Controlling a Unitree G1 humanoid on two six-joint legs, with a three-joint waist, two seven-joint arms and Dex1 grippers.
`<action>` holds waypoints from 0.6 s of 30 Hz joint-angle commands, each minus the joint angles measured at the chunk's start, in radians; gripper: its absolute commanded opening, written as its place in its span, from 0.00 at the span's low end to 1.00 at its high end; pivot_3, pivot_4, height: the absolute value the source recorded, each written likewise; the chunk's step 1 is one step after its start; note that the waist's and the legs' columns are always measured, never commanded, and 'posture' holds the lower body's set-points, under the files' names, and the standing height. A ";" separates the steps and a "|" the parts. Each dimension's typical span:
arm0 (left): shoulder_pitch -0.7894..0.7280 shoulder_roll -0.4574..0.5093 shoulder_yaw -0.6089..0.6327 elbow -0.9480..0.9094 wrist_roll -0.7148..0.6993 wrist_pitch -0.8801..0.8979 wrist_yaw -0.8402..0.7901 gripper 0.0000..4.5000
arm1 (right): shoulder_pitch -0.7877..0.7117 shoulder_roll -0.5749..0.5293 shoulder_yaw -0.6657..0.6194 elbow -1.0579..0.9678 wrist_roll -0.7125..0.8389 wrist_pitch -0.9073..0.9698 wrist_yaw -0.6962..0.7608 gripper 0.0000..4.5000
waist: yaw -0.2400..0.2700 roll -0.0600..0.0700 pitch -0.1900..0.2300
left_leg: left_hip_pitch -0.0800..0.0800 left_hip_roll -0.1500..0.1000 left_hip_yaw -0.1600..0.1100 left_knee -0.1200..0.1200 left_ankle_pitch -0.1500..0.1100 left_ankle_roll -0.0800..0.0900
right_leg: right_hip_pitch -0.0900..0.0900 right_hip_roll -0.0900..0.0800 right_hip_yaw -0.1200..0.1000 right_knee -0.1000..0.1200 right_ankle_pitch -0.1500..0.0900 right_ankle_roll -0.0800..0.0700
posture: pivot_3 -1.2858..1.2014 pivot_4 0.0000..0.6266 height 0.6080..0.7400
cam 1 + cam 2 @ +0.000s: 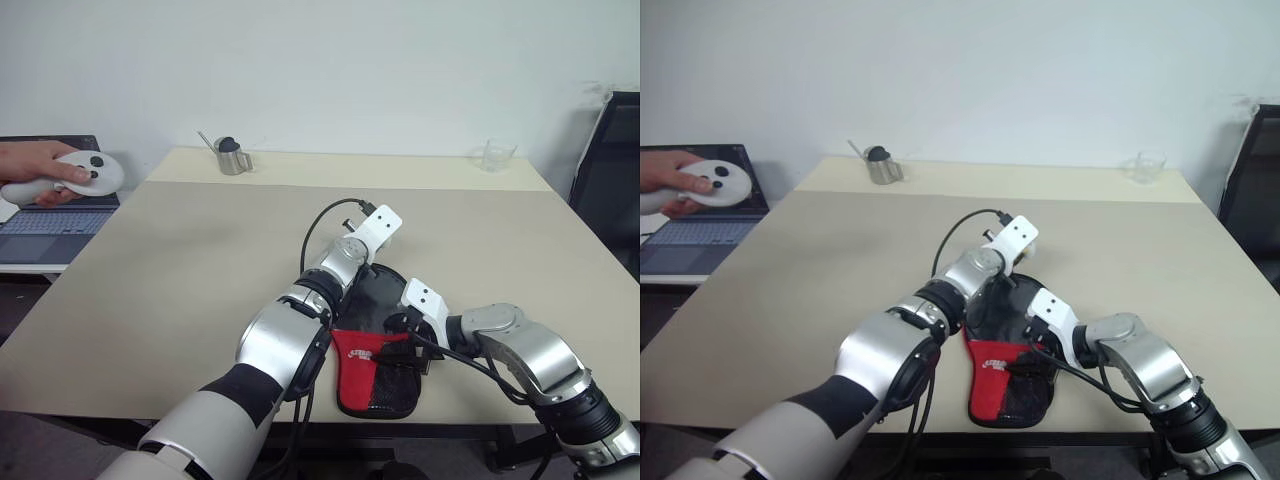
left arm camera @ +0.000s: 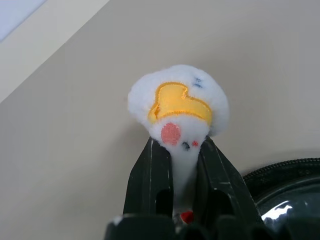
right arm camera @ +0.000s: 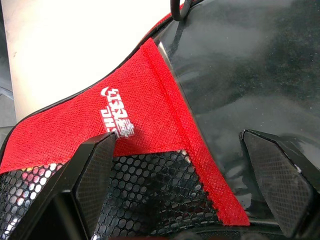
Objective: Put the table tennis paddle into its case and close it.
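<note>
The left gripper (image 2: 185, 165) pinches a white plush charm (image 2: 178, 105) at the case's (image 1: 375, 385) far end. The right gripper (image 3: 192, 187) hovers spread wide over its red panel, near the table's (image 1: 150, 300) near edge.

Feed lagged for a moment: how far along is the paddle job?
Done: nothing confirmed; I cannot see the paddle. In hand: left claw shut on a white plush charm at the case's zipper edge; right claw open above the case's red panel. Left: confirming the zip is closed.
</note>
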 commanded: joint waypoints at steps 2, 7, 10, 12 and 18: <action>-0.030 0.000 0.001 -0.020 0.008 -0.023 0.005 0.04 | 0.002 -0.008 0.003 -0.005 0.013 -0.003 -0.006 0.99 | 0.000 0.000 0.000 | 0.000 0.000 0.000 0.000 0.000 0.000 | 0.000 0.000 0.000 0.000 0.000 0.000 | 0.52 0.24 1.00; -0.031 -0.004 -0.004 -0.020 0.014 -0.023 0.004 0.04 | -0.007 -0.010 0.003 0.000 0.016 -0.005 -0.007 0.99 | 0.000 0.000 0.000 | 0.000 0.000 0.000 0.000 0.000 0.000 | 0.000 0.000 0.000 0.000 0.000 0.000 | 0.52 0.24 1.00; -0.029 -0.013 -0.031 -0.020 0.040 -0.056 -0.005 0.04 | -0.002 -0.017 0.001 -0.006 0.016 -0.006 -0.005 0.99 | 0.000 0.000 0.000 | 0.000 0.000 0.000 0.000 0.000 0.000 | 0.000 0.000 0.000 0.000 0.000 0.000 | 0.52 0.24 1.00; -0.028 -0.021 -0.038 -0.021 0.046 -0.080 -0.013 0.04 | -0.001 -0.019 0.001 -0.007 0.017 -0.006 -0.004 0.99 | 0.001 0.000 0.000 | 0.000 0.000 0.000 0.000 0.000 0.000 | 0.000 0.000 0.000 0.000 0.000 0.000 | 0.52 0.24 1.00; -0.026 -0.058 -0.077 -0.021 0.075 -0.136 -0.040 0.04 | -0.003 -0.020 0.001 -0.006 0.018 -0.005 -0.007 0.99 | 0.002 0.000 0.000 | 0.000 0.000 0.000 0.000 0.000 0.000 | 0.000 0.000 0.000 -0.001 0.000 0.000 | 0.52 0.24 1.00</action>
